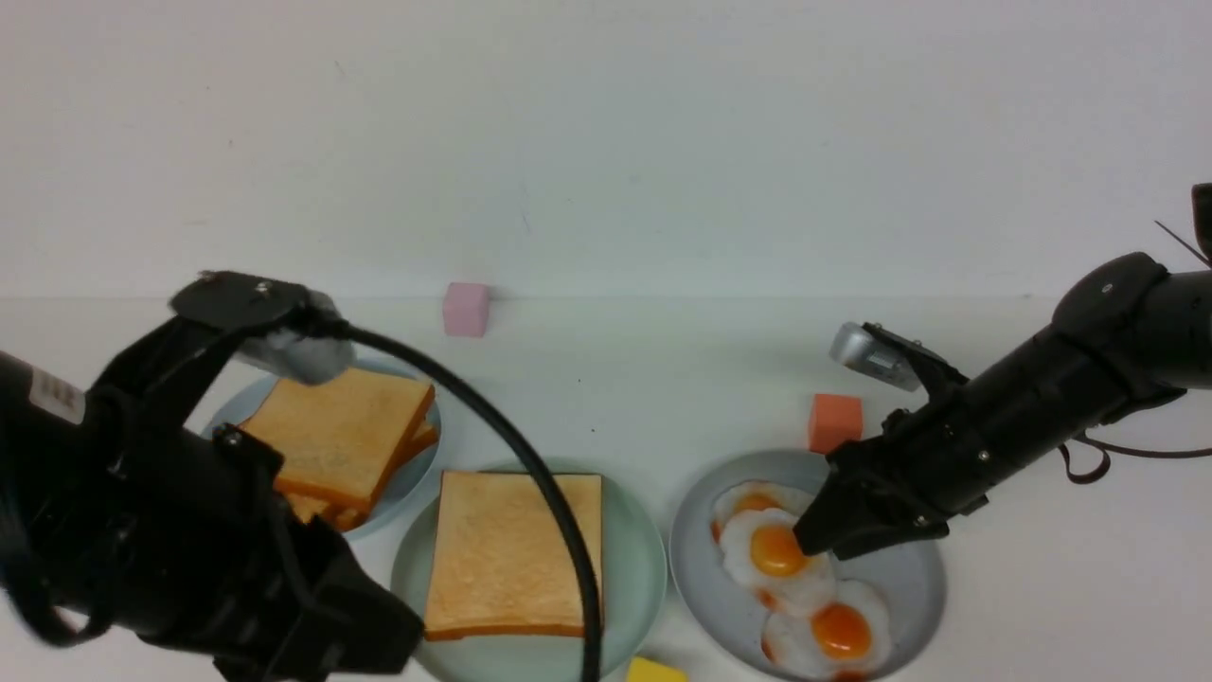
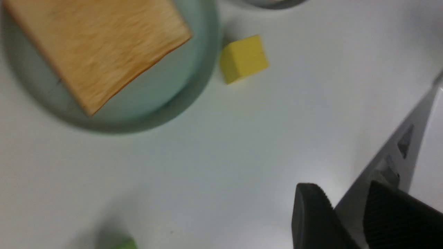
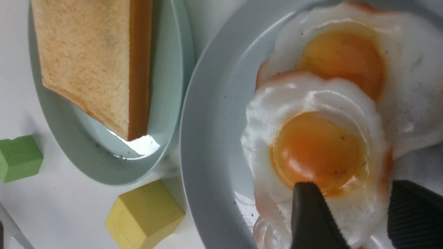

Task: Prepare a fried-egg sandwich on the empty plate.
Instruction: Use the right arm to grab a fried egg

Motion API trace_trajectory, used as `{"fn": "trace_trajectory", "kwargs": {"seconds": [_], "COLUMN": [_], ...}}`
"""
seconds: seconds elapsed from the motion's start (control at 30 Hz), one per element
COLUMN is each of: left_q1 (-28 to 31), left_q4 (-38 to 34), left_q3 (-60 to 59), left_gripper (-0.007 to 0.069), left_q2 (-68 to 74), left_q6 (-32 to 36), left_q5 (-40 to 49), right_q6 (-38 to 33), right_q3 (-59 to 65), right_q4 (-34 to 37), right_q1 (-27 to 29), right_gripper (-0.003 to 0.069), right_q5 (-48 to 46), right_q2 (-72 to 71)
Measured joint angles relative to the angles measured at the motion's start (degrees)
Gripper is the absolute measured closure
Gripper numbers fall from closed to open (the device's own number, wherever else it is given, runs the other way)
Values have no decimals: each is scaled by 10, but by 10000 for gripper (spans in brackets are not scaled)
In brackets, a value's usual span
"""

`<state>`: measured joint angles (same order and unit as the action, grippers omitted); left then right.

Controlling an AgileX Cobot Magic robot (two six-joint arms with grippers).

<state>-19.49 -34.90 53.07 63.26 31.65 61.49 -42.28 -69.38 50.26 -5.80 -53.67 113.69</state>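
Observation:
The mint-green plate (image 1: 636, 559) sits front centre with one golden toast slice (image 1: 511, 554) flat on it; both also show in the left wrist view, the plate (image 2: 188, 98) and the slice (image 2: 100, 45). To its right a grey-blue plate (image 1: 914, 578) holds three overlapping fried eggs. My right gripper (image 3: 353, 188) is open, its fingers either side of the white of the middle egg (image 3: 318, 152), just above it or touching. My left gripper (image 2: 344, 188) is partly closed, well above the table near the front edge. More toast (image 1: 346, 431) is stacked on the left grey-blue plate (image 1: 418, 472).
A yellow cube (image 1: 655, 671) lies between the two front plates. A green cube (image 3: 19, 157) lies near the mint plate. An orange cube (image 1: 835, 422) stands behind the egg plate and a pink cube (image 1: 466, 309) at the back. My left arm's cable (image 1: 540, 483) arcs over the toast.

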Motion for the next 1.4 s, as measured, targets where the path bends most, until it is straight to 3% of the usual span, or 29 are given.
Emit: {"fn": "trace_trajectory", "kwargs": {"seconds": [0.13, 0.27, 0.67, 0.93, 1.17, 1.4], "left_q1": [0, 0, 0, 0, 0, 0], "left_q4": [-75, -102, -105, -105, -105, -105], "left_q3": [0, 0, 0, 0, 0, 0], "left_gripper": [386, 386, 386, 386, 386, 386], "left_q2": [0, 0, 0, 0, 0, 0], "left_q6": [154, 205, 211, 211, 204, 202], "left_q5": [21, 21, 12, 12, 13, 13], "right_q6": [0, 0, 0, 1, 1, -41], "right_q3": [0, 0, 0, 0, 0, -3], "right_q4": [7, 14, 14, 14, 17, 77], "right_q1": [0, 0, 0, 0, 0, 1], "right_gripper": [323, 323, 319, 252, 244, 248], "right_q5": [0, 1, 4, 11, 12, -17], "right_q2": [0, 0, 0, 0, 19, 44]}}
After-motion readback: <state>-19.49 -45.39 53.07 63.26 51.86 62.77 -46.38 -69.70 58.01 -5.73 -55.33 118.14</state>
